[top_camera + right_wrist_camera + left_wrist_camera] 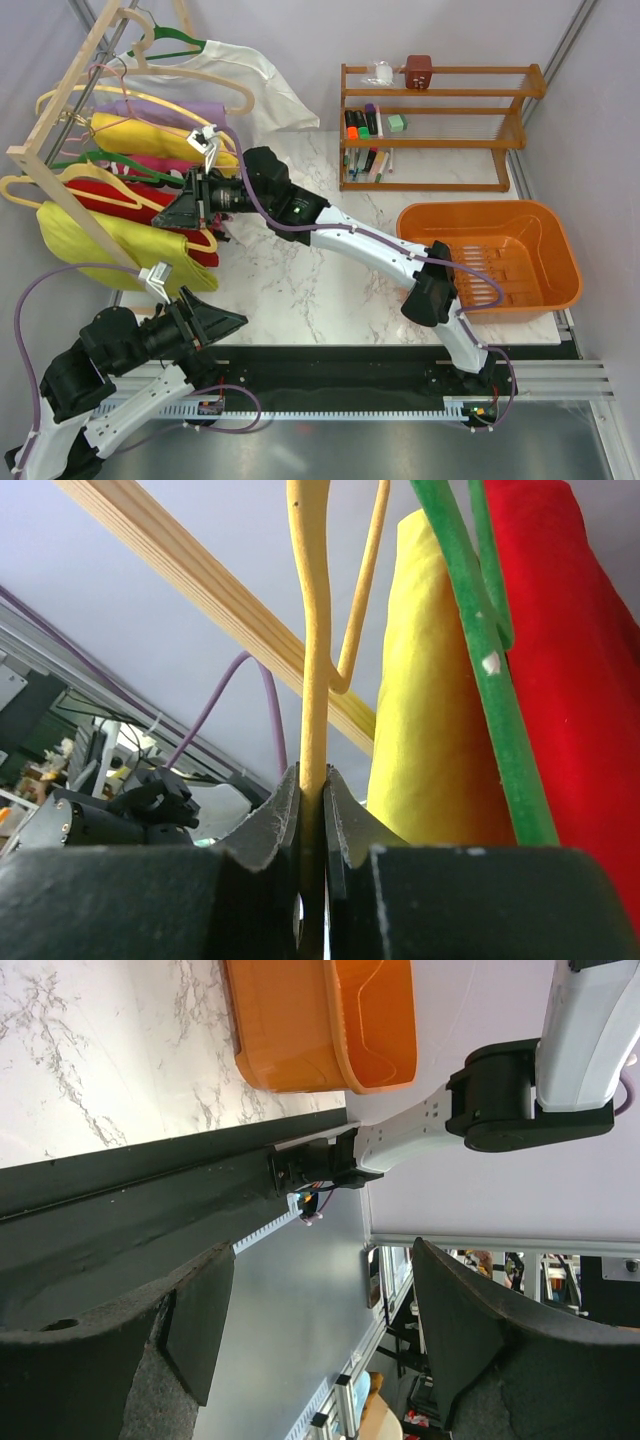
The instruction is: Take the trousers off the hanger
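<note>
Although the right gripper (312,780) was pinched almost shut on the thin bar of the pale yellow-orange hanger (310,630), the task looked barely begun. In the top view the lime-yellow trousers (110,240) were draped over that hanger at the near end of the rack, under its wooden rail (70,82). No part of the cloth was off the hanger. By my reading, both freeing the hanger from the rail and drawing the trousers off it were yet to be done.

From the right wrist camera a yellow cloth (most likely the trousers, though colour alone did not settle it) hung just right of the clamped fingers and apart from them. A green hanger (490,630) ran between it and a red garment (580,680).

The left gripper (322,1250) stood wide with nothing between its fingers. It sat high by the near table edge, close to the trousers' near end in the top view but not touching them.
</note>
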`<state>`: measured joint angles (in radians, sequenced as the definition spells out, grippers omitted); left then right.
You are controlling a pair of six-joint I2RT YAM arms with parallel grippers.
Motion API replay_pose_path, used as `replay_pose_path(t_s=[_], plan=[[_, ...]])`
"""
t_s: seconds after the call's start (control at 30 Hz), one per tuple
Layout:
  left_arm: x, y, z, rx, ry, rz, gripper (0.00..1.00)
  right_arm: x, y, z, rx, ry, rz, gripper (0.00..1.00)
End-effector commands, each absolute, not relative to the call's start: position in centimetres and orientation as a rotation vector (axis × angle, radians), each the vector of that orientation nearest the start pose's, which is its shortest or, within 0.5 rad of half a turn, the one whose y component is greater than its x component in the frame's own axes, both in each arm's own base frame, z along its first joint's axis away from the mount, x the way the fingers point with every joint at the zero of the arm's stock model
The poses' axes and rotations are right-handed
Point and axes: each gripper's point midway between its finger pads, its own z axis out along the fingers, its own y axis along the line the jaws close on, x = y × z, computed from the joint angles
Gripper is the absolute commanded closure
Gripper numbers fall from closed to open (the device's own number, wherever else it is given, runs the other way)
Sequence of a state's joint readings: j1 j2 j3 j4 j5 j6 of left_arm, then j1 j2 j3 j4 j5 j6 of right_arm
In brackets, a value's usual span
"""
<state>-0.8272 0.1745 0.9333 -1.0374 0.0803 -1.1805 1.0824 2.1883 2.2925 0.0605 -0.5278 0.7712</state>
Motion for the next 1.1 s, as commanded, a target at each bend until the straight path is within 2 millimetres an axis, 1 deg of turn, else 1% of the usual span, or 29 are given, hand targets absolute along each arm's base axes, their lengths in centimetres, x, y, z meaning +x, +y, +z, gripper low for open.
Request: replay_pose_path(t_s=[0.0, 0.17, 0.2, 0.3, 0.47, 0.7, 0.73, 0.8, 0.83, 0.87, 0.9, 0.93, 0.97, 1.03, 1.07], plan=[[5.3, -13.4, 29.6, -0.318, 2.077, -1.411, 0.21, 15.4, 53.3, 57.0, -0.722, 1.033, 1.961, 1.00], [5.3, -13.3, 29.7, -0.317, 2.070, -1.413, 0.21, 14.3, 52.3, 57.2, -0.746, 0.995, 2.025, 1.00], [5.3, -13.4, 29.7, -0.317, 2.072, -1.412, 0.21, 14.0, 52.2, 57.6, -0.755, 0.979, 2.030, 1.00], [5.4, -13.4, 29.7, -0.320, 2.072, -1.409, 0.21, 13.6, 51.9, 57.9, -0.783, 0.956, 2.047, 1.00], [5.4, -13.4, 29.8, -0.316, 2.070, -1.408, 0.21, 13.3, 51.4, 58.2, -0.801, 0.939, 2.055, 1.00], [5.5, -13.2, 29.8, -0.324, 2.061, -1.408, 0.21, 13.1, 51.3, 58.3, -0.824, 0.954, 2.046, 1.00], [5.5, -13.2, 29.9, -0.322, 2.059, -1.408, 0.21, 13.0, 51.0, 58.5, -0.825, 0.948, 2.045, 1.00], [5.4, -13.2, 30.3, -0.318, 2.048, -1.415, 0.21, 13.0, 51.1, 57.8, -0.833, 0.974, 2.039, 1.00], [5.4, -13.1, 30.4, -0.316, 2.043, -1.413, 0.21, 12.5, 50.4, 58.3, -0.838, 0.961, 2.034, 1.00], [5.4, -13.0, 30.7, -0.314, 2.034, -1.417, 0.21, 12.6, 50.5, 57.4, -0.841, 0.990, 2.027, 1.00], [5.4, -13.0, 30.9, -0.314, 2.028, -1.417, 0.21, 12.6, 50.3, 57.4, -0.844, 0.991, 2.017, 1.00], [5.4, -12.9, 31.1, -0.308, 2.023, -1.417, 0.21, 12.4, 49.6, 58.0, -0.836, 0.980, 2.007, 1.00], [5.4, -12.9, 31.3, -0.309, 2.019, -1.418, 0.21, 12.4, 49.7, 57.5, -0.840, 1.001, 2.002, 1.00], [5.4, -13.0, 31.4, -0.303, 2.017, -1.421, 0.21, 12.5, 49.2, 57.6, -0.839, 1.005, 1.981, 1.00], [5.4, -13.1, 31.5, -0.297, 2.023, -1.424, 0.21, 12.7, 49.4, 57.1, -0.831, 1.027, 1.978, 1.00]])
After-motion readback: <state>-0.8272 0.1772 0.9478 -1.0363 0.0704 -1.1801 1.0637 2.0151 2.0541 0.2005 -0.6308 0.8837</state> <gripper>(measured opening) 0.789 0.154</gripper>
